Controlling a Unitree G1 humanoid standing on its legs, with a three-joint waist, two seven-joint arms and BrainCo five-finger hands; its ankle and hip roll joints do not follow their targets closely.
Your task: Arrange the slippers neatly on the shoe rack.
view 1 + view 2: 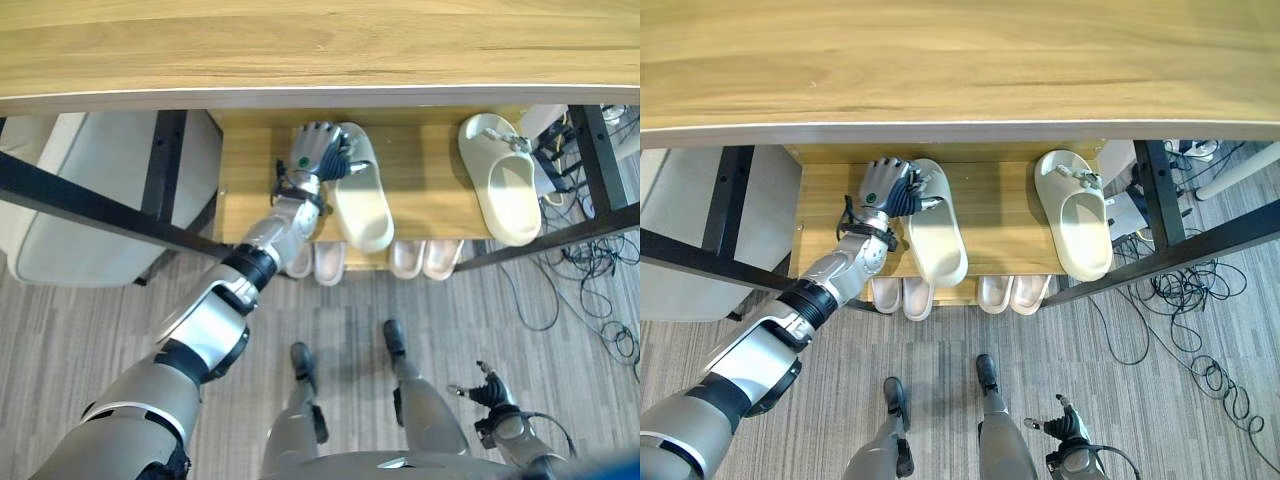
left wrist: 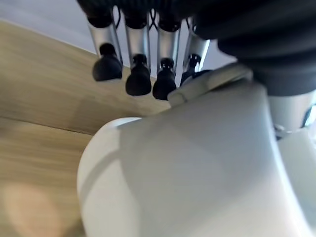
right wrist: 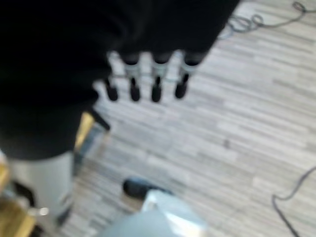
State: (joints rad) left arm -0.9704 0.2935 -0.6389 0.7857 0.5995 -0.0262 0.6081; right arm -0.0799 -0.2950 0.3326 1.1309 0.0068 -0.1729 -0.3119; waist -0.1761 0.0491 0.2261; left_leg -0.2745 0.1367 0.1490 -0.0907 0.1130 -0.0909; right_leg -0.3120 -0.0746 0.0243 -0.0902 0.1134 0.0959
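left eye view: left robot hand reaches under the top board onto the shoe rack middle shelf, fingers curled round the toe end of a pale slipper. slipper lies flat, long axis front-to-back w/ slight slant, heel toward the robot. second slipper sits well apart at the rack's right, roughly parallel. two more pairs poke out of the shelf below.

right eye view: same layout; right robot hand hangs low over the floor, fingers loosely spread, holding nothing.

left wrist view: fingertips hook over the slipper's rim. looks like light, squashy foam, probably not fragile; the rim or strap seems the best grip.

right wrist view: fingers straight, over floor.
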